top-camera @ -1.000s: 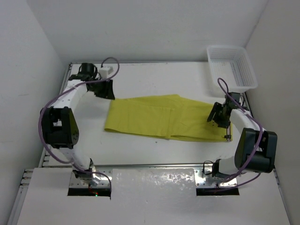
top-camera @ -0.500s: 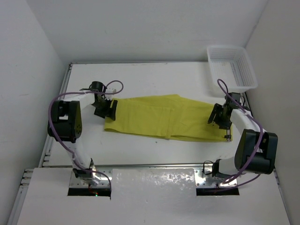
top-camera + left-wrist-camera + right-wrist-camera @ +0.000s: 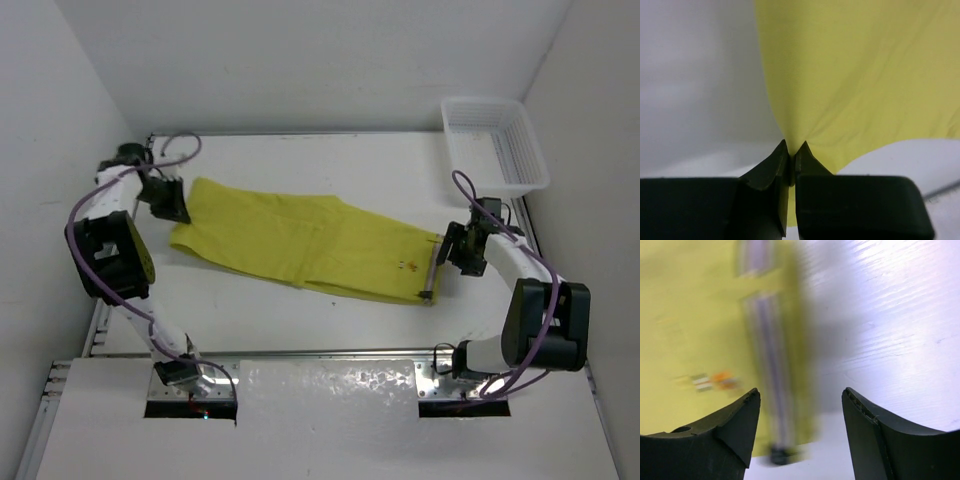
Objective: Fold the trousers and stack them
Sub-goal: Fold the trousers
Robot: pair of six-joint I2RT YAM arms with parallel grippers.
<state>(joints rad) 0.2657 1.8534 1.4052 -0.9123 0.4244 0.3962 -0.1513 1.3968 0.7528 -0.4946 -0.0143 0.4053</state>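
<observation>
Yellow-green trousers [image 3: 300,240] lay flat on the counter [image 3: 330,160], closer to me than the basket [image 3: 497,104]. My left claw [image 3: 790,162] was clamped on the leg end farthest from the basket. My right claw [image 3: 801,396] hung with its fingers apart over the waistband [image 3: 431,268]. I judged I was pulling them straight for folding. Next, the right claw should grab that waistband.

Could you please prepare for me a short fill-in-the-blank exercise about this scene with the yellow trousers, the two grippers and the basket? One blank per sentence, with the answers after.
1. The left gripper is ____ on one end of the trousers.
2. The right gripper grips nothing: its jaws stand ____.
3. The white basket stands at the far ____ corner of the table.

Missing words: shut; open; right.
</observation>
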